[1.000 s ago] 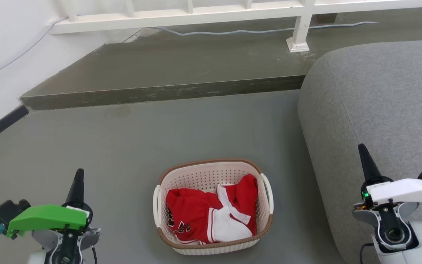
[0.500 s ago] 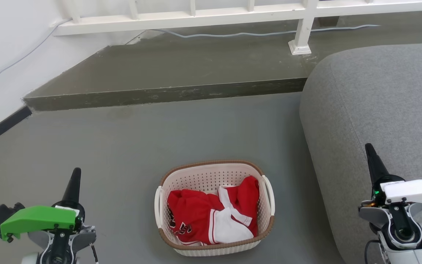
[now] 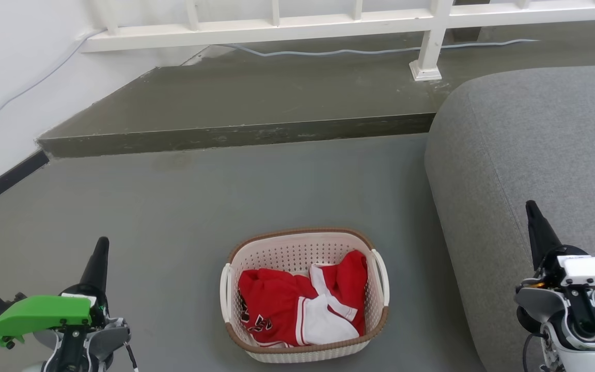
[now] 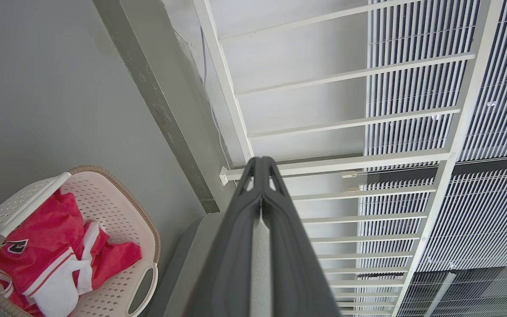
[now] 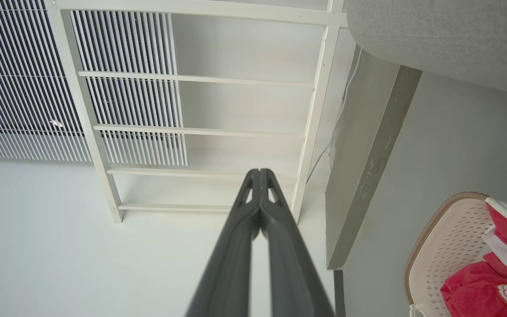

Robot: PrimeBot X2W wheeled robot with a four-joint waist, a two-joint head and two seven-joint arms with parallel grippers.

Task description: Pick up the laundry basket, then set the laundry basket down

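Now, head view: the small cream-white perforated plastic laundry basket [image 3: 287, 256], brown-rimmed, is seen on the grey floor [image 3: 225, 196], between and apart from left pincer [image 3: 101, 249] and right pincer [image 3: 533, 211]. Left wrist view: fingers [image 4: 240, 237] are pressed together, empty. Right wrist view: likewise closed, nothing held.

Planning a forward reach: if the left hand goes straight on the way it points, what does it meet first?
Nothing close: the left hand, shut, aims past the laundry basket, over bare floor, at the white railing on the raised step. That railing looks first, though depth is unclear.
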